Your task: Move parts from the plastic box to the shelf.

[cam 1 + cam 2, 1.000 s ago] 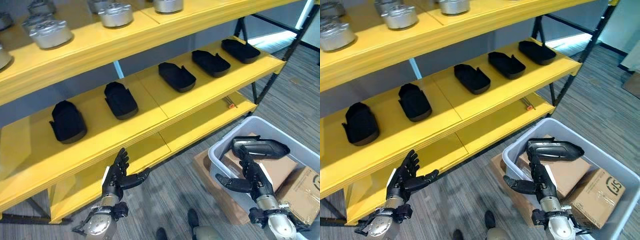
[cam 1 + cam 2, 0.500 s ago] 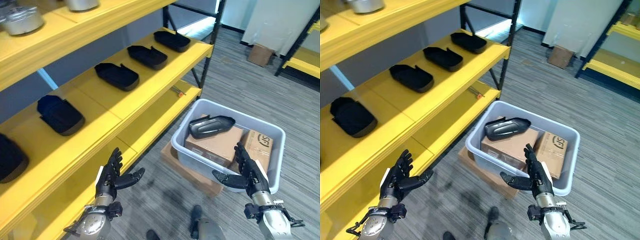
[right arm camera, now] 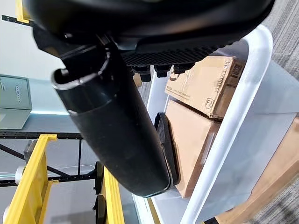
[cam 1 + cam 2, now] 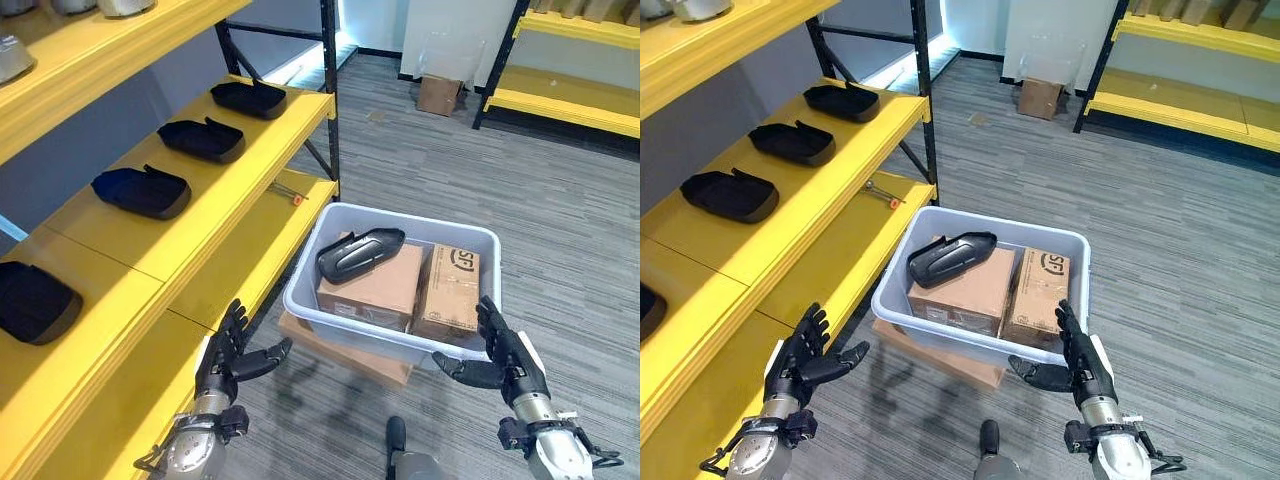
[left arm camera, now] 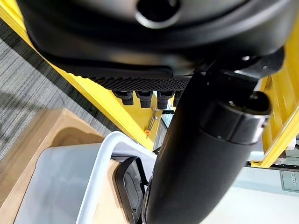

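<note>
Plastic box (image 4: 330,318): pale grey-blue, standing on a flat cardboard carton (image 4: 345,352) on the floor (image 4: 560,200), just beside the low end of the yellow shelf (image 4: 190,215).
Part (image 4: 358,252): one dark, elongated moulded piece, lying tilted on top of the larger brown cardboard box (image 4: 375,290) inside the plastic box, toward the box's shelf-side far corner.
Second cardboard box (image 4: 450,290): inside the plastic box, touching the larger one on the side away from the shelf.
Shelf contents: black moulded trays (image 4: 142,192) in a row along the middle board, well apart from one another; a small orange-tipped object (image 4: 290,196) near the edge of the lower board.
Left robot hand (image 4: 228,358): fingers spread and straight, thumb out, holding nothing, near the front edge of the lower shelf board and apart from the plastic box.
Right robot hand (image 4: 508,358): fingers spread and straight, empty, just beside the near corner of the plastic box on the side away from the shelf.
Background: a small carton (image 4: 437,95) on the floor by the far wall; a second yellow rack (image 4: 570,70) to the right of it.
</note>
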Robot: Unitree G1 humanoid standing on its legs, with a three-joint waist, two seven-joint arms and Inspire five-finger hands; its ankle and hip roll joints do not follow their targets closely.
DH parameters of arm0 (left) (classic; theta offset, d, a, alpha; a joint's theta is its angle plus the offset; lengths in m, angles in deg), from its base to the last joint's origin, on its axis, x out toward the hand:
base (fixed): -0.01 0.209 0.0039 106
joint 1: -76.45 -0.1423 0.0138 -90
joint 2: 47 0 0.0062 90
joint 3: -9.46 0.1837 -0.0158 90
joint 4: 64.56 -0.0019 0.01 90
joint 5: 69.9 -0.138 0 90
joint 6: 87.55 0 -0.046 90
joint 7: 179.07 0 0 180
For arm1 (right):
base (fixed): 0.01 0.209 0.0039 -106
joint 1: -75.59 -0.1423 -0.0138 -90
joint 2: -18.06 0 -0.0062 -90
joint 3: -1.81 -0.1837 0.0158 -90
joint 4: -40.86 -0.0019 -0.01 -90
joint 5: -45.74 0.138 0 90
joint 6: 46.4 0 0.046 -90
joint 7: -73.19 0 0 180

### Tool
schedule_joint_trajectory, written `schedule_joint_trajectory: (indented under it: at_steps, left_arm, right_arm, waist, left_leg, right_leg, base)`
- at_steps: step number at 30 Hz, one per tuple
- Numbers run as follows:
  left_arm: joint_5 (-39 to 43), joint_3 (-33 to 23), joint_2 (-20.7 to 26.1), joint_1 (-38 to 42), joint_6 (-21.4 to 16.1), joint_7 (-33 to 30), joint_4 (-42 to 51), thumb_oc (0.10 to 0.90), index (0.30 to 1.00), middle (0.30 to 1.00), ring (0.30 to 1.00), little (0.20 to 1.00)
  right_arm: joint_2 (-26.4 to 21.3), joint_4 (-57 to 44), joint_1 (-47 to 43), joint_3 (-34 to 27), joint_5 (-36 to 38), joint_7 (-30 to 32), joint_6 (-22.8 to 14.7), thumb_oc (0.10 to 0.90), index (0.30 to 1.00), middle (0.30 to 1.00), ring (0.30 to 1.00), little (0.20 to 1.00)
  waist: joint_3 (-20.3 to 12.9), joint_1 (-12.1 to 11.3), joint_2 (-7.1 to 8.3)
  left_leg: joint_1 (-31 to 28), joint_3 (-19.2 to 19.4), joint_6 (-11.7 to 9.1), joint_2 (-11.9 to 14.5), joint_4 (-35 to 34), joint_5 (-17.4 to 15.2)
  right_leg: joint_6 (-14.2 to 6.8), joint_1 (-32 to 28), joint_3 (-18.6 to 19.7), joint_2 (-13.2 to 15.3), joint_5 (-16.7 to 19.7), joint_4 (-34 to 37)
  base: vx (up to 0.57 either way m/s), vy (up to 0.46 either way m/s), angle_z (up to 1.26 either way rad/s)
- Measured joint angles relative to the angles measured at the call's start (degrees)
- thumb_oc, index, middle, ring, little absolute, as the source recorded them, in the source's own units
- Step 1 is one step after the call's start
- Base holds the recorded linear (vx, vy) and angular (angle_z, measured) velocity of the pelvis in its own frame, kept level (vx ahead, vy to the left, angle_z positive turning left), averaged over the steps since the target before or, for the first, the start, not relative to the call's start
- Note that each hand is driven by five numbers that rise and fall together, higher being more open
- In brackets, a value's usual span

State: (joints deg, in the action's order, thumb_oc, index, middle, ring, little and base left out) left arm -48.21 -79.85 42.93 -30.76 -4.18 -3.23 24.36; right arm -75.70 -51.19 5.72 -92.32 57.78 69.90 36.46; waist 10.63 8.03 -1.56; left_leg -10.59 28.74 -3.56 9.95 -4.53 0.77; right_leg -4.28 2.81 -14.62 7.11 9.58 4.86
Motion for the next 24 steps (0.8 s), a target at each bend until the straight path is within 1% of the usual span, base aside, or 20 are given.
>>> schedule_joint_trajectory:
  at_steps: [1,2,5,7,8,9,10,11,12,14,15,16,17,18,19,20,21,22,23,24]
  left_arm:
    - [0.0,0.0,0.0,-0.1,0.0,0.0,0.0,0.9,1.0,1.0,1.0,1.0]
    - [0.0,0.1,0.0,-0.1,0.0,0.0,0.0,0.9,1.0,1.0,1.0,1.0]
    - [0.0,0.1,0.0,-0.4,0.0,0.0,0.0,0.9,1.0,1.0,1.0,1.0]
    - [0.0,0.2,0.0,-0.4,0.0,0.2,0.1,0.9,1.0,1.0,1.0,1.0]
    - [0.0,0.3,0.0,-0.3,0.0,0.2,0.3,0.9,1.0,1.0,1.0,1.0]
    - [0.0,0.4,0.0,-0.3,0.0,0.3,0.4,0.9,1.0,1.0,1.0,1.0]
    - [0.0,0.5,0.0,-0.4,0.0,0.2,0.4,0.9,1.0,1.0,1.0,1.0]
    - [0.0,0.7,0.2,-0.1,0.1,0.2,0.4,0.9,1.0,1.0,1.0,1.0]
    - [0.0,0.8,0.3,0.1,0.1,0.2,0.4,0.9,1.0,1.0,1.0,1.0]
    - [0.1,0.9,0.4,-0.1,0.2,0.2,0.4,0.9,1.0,1.0,1.0,1.0]
    - [0.1,0.9,0.9,-0.1,0.3,0.0,0.4,0.9,1.0,1.0,1.0,1.0]
    - [0.1,0.7,0.9,0.0,0.3,-0.1,0.4,0.9,1.0,1.0,1.0,1.0]
    - [0.1,0.7,1.1,0.4,0.3,-0.3,0.5,0.9,1.0,1.0,1.0,1.0]
    - [0.1,0.9,1.1,0.5,0.3,-0.3,0.5,0.9,1.0,1.0,1.0,1.0]
    - [0.1,1.5,1.1,0.9,0.3,-0.1,0.7,0.9,1.0,1.0,1.0,1.0]
    - [0.1,1.7,0.9,1.2,0.3,0.0,0.8,0.9,1.0,1.0,1.0,1.0]
    - [0.1,2.0,0.7,1.3,0.3,-0.2,0.9,0.9,1.0,1.0,1.0,1.0]
    - [0.2,2.3,0.0,1.7,0.3,-0.2,0.5,0.9,1.0,1.0,1.0,1.0]
    - [0.2,2.5,-0.7,2.2,0.1,-0.2,0.6,0.9,1.0,1.0,1.0,1.0]
    - [0.1,2.4,0.3,2.9,-0.1,-0.1,1.4,0.9,1.0,1.0,1.0,1.0]
  right_arm:
    - [-0.1,0.0,0.0,0.0,0.0,0.0,0.0,0.9,1.0,1.0,1.0,1.0]
    - [-0.6,0.0,0.0,0.0,0.6,-0.1,0.0,0.9,1.0,1.0,1.0,1.0]
    - [-1.5,0.0,0.0,0.0,1.0,-0.2,0.0,0.9,1.0,1.0,1.0,1.0]
    - [-1.6,0.0,0.0,0.0,1.7,-0.2,0.0,0.9,1.0,1.0,1.0,1.0]
    - [-1.7,-0.1,0.1,0.0,1.7,-0.2,0.0,0.9,1.0,1.0,1.0,1.0]
    - [-1.7,0.0,0.2,0.0,1.7,-0.2,0.0,0.9,1.0,1.0,1.0,1.0]
    - [-1.7,0.0,0.3,0.0,1.7,-0.2,0.0,0.9,1.0,1.0,1.0,1.0]
    - [-1.7,0.0,0.4,0.1,1.7,-0.2,0.0,0.9,1.0,1.0,1.0,1.0]
    - [-1.6,0.0,0.5,0.1,1.7,-0.2,0.0,0.9,1.0,1.0,1.0,1.0]
    - [-1.5,-0.1,0.3,0.1,1.7,-0.2,-0.1,0.9,1.0,1.0,1.0,1.0]
    - [-1.3,-0.1,-0.1,0.3,1.7,-0.2,-0.1,0.9,1.0,1.0,1.0,1.0]
    - [-1.3,-0.2,-0.1,0.4,1.7,-0.2,-0.1,0.9,1.0,1.0,1.0,1.0]
    - [-1.3,-0.3,0.0,0.4,1.7,-0.1,-0.1,0.9,1.0,1.0,1.0,1.0]
    - [-1.3,-0.4,0.0,0.4,1.7,0.0,-0.2,0.9,1.0,1.0,1.0,1.0]
    - [-1.3,-0.6,-0.3,-0.1,1.7,0.4,-0.3,0.9,1.0,1.0,1.0,1.0]
    - [-1.3,-0.6,-0.4,-0.3,1.7,0.7,-0.3,0.9,1.0,1.0,1.0,1.0]
    - [-1.6,-0.5,-1.7,-0.5,1.7,0.7,-0.3,0.9,1.0,1.0,1.0,1.0]
    - [-1.7,-0.2,-2.1,-0.7,1.8,1.1,-0.3,0.9,1.0,1.0,1.0,1.0]
    - [-2.5,-0.2,-2.4,-1.0,1.8,1.0,-0.4,0.9,1.0,1.0,1.0,1.0]
    - [-3.3,-0.2,-2.3,-1.0,1.7,0.8,-0.5,0.9,1.0,1.0,1.0,1.0]
  waist:
    - [-0.1,0.0,-0.15]
    - [-0.4,0.2,-0.63]
    - [-0.9,0.1,-1.57]
    - [-1.2,0.2,-2.11]
    - [-1.4,0.4,-2.49]
    - [-1.4,0.5,-2.58]
    - [-1.4,0.6,-2.72]
    - [-1.3,0.9,-2.33]
    - [-1.1,0.7,-1.8]
    - [-0.9,-0.4,-1.29]
    - [-0.4,-0.9,-0.52]
    - [0.0,-1.4,-0.04]
    - [0.8,-2.1,1.19]
    - [1.5,-2.3,2.96]
    - [2.2,-2.0,4.17]
    - [2.3,-2.0,4.35]
    - [3.4,-2.1,5.06]
    - [3.3,-2.5,3.06]
    - [4.3,-3.0,1.6]
    - [5.0,-3.9,0.64]
  left_leg:
    - [0.1,-0.1,0.0,0.0,0.0,0.0]
    - [0.6,-0.8,-0.1,0.4,0.0,-0.1]
    - [0.9,-1.0,-0.7,0.9,0.0,-0.2]
    - [1.7,-1.2,-0.4,1.3,0.0,-0.3]
    - [2.9,-1.6,-0.6,1.8,0.4,-0.4]
    - [2.9,-1.8,-0.6,1.9,0.4,-0.2]
    - [3.5,-2.4,-1.0,2.5,1.4,0.0]
    - [4.6,-3.1,-1.1,3.1,3.8,0.0]
    - [5.2,-4.0,-1.1,3.4,5.9,0.0]
    - [6.2,-6.4,-0.9,4.6,10.2,0.2]
    - [7.7,-10.6,-0.7,5.5,14.8,0.5]
    - [9.1,-12.7,-0.5,6.1,18.5,0.8]
    - [12.4,-15.6,0.0,6.7,24.5,2.0]
    - [14.8,-17.2,-0.7,6.3,28.7,2.2]
    - [17.1,-18.5,-1.2,3.8,28.1,-0.1]
    - [17.4,-18.6,-0.9,2.1,26.1,-0.6]
    - [19.0,-18.0,-0.4,0.0,21.1,-0.5]
    - [18.9,-19.4,-0.1,-0.3,12.2,-0.6]
    - [19.4,-21.4,-1.0,2.2,6.4,-0.6]
    - [18.8,-24.2,-0.9,4.0,2.7,-1.8]
  right_leg:
    - [0.0,0.1,0.0,0.0,0.0,0.0]
    - [0.1,0.4,-0.2,-0.1,0.0,0.0]
    - [0.1,0.7,-0.2,-0.7,0.1,-0.1]
    - [0.2,1.2,-0.2,-1.0,0.0,-0.1]
    - [0.8,2.3,-0.2,-1.3,-0.5,-0.9]
    - [0.8,2.4,-0.3,-1.5,-0.5,-1.0]
    - [1.2,2.7,-0.5,-2.1,-0.8,-1.6]
    - [2.0,3.1,-0.2,-2.2,-1.8,-2.5]
    - [2.1,2.7,-0.1,-2.3,-2.0,-2.4]
    - [2.7,2.3,0.4,-3.1,-2.4,-2.7]
    - [3.4,1.8,1.5,-3.5,-3.0,-3.5]
    - [4.0,1.8,1.8,-4.0,-3.5,-3.9]
    - [4.7,1.3,2.8,-3.7,-3.9,-4.0]
    - [5.3,0.9,3.1,-3.4,-4.2,-3.4]
    - [5.5,1.3,3.5,-2.4,-4.4,-2.9]
    - [5.5,1.8,3.8,-1.8,-4.4,-2.8]
    - [5.3,2.3,4.5,-1.8,-4.6,-1.4]
    - [5.1,3.3,4.7,-3.5,-6.2,-1.7]
    - [6.7,6.5,3.4,-5.5,-8.0,-8.1]
    - [8.7,11.1,2.7,-5.7,-10.4,-18.7]
  base:
    - [0.06,-0.129,0.07]
    - [0.09,-0.198,0.04]
    - [0.05,-0.154,0.01]
    - [0.05,-0.228,0.03]
    - [0.05,-0.196,0.05]
    - [0.04,-0.213,0.08]
    - [0.04,-0.252,0.12]
    - [0.04,-0.258,0.14]
    - [0.05,-0.262,-0.03]
    - [0.06,-0.235,-0.24]
    - [0.06,-0.153,-0.26]
    - [0.05,-0.107,-0.28]
    - [0.07,0.027,-0.17]
    - [0.07,0.029,-0.05]
    - [0.11,0.071,0.02]
    - [0.07,0.096,-0.17]
    - [0.2,0.198,-0.34]
    - [0.15,0.167,-0.49]
    - [0.23,0.164,-0.43]
    - [0.28,0.218,-0.46]
